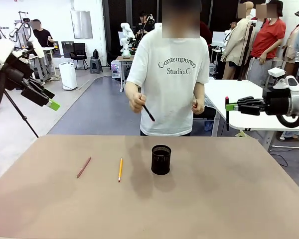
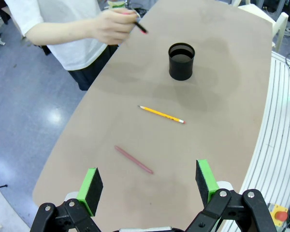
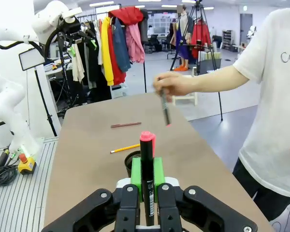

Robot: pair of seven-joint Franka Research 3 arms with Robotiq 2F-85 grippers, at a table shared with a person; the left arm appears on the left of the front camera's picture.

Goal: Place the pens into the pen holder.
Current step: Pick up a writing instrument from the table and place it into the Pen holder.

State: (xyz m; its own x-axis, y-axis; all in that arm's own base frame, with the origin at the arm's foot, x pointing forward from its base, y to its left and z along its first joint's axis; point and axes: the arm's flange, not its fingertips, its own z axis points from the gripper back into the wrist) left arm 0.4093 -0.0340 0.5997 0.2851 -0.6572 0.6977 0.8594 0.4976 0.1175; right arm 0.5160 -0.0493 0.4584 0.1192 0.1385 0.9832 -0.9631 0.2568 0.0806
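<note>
The left tool (image 2: pixel 149 182) stands wide open, empty; the right tool (image 3: pixel 146 180) is clamped on a red-capped black pen (image 3: pixel 146 150).

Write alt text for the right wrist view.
The right pincer is shut on a pink-capped black pen. Beyond, on the table: the pen holder, a yellow pen and a reddish-brown pen. A person's hand holds a dark pen above.

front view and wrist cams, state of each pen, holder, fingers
yellow pen, lying flat on table
reddish-brown pen, lying flat on table
pen holder, upright, no pen sticking out
red-capped pen, clamped in right fingers
dark pen, held in person's hand
left fingers, open, nothing held
right fingers, shut on red-capped pen
</note>
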